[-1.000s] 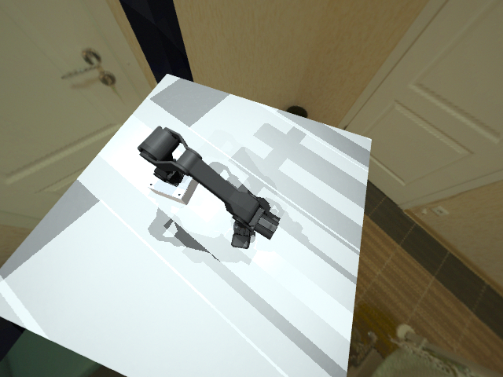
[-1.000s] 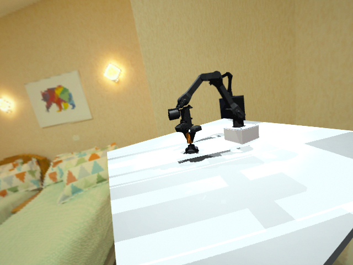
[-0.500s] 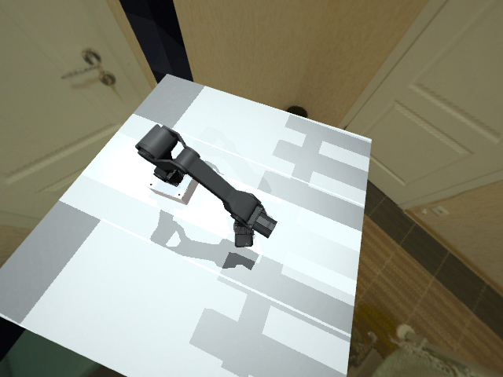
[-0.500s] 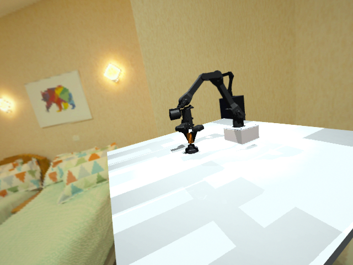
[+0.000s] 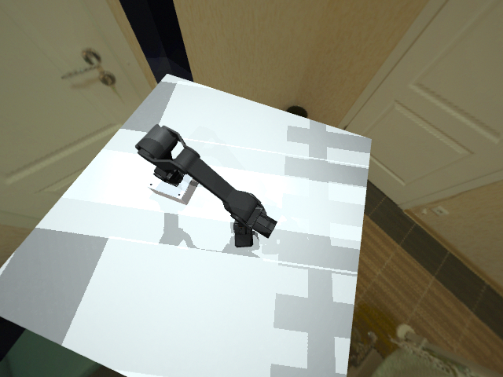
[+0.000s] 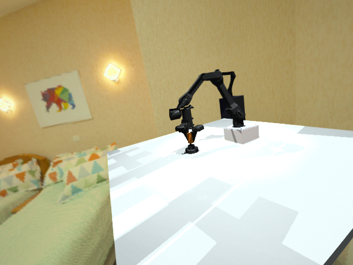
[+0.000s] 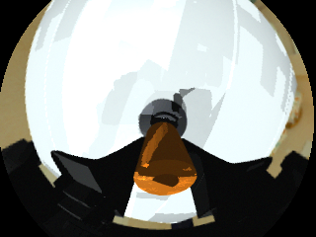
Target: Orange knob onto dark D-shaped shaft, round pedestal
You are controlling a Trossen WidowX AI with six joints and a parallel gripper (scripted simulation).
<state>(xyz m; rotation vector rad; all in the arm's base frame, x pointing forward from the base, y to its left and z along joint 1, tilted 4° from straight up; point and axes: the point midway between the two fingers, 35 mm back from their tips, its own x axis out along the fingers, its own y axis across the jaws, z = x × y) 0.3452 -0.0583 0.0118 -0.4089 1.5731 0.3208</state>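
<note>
My gripper (image 6: pixel 190 138) (image 7: pixel 162 140) points down and is shut on the orange knob (image 6: pixel 190 137) (image 7: pixel 164 170). The knob's lower end is just over the dark shaft (image 6: pixel 191 145) (image 7: pixel 164 118) of the round pedestal (image 6: pixel 191 150) (image 7: pixel 146 120). The knob stands clearly above the pedestal's base, and the shaft's lower part shows under it. Whether knob and shaft touch is too small to tell. The shaft's flat side and the knob's hole cannot be seen. In the top view the arm hides knob and shaft.
The arm's base stands on a pale block (image 5: pixel 168 191) (image 6: pixel 242 135) at the back of the white table (image 5: pixel 182 308) (image 6: pixel 171 228). The arm (image 5: pixel 211 178) (image 6: pixel 209 76) arches from there to the pedestal. Shadows lie across the table top.
</note>
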